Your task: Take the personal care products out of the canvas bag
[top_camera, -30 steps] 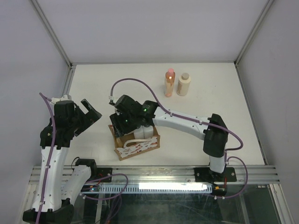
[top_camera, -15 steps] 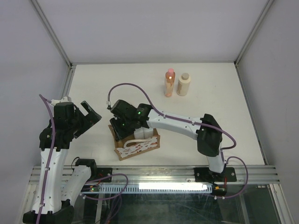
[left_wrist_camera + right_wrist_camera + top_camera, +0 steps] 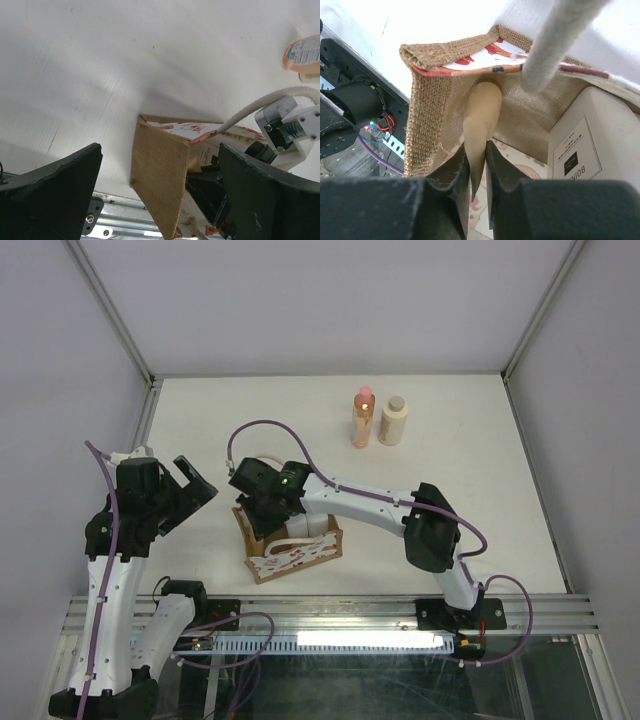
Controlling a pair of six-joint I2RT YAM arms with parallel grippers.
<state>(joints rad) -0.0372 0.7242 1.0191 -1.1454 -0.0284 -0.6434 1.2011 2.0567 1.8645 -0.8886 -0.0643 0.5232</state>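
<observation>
The canvas bag (image 3: 292,551) stands near the table's front edge, left of centre. My right gripper (image 3: 262,518) reaches down inside its left end. In the right wrist view the right gripper (image 3: 477,146) is shut on a flat beige tapering item (image 3: 482,107) against the burlap wall (image 3: 422,112). A white product (image 3: 587,147) with a dark label sits beside it in the bag. An orange bottle (image 3: 363,418) with a pink cap and a beige bottle (image 3: 394,421) stand upright at the back. My left gripper (image 3: 188,490) hovers open left of the bag, and the bag (image 3: 157,172) shows between its fingers.
A cream rope handle (image 3: 555,42) crosses above the bag's mouth, and a second handle (image 3: 290,543) lies over the front panel. The right arm's purple cable (image 3: 262,426) loops behind the bag. The metal rail (image 3: 320,612) runs along the near edge.
My right gripper has moved deeper into the bag, and its jaws have closed on the beige item. The left arm has not moved.
</observation>
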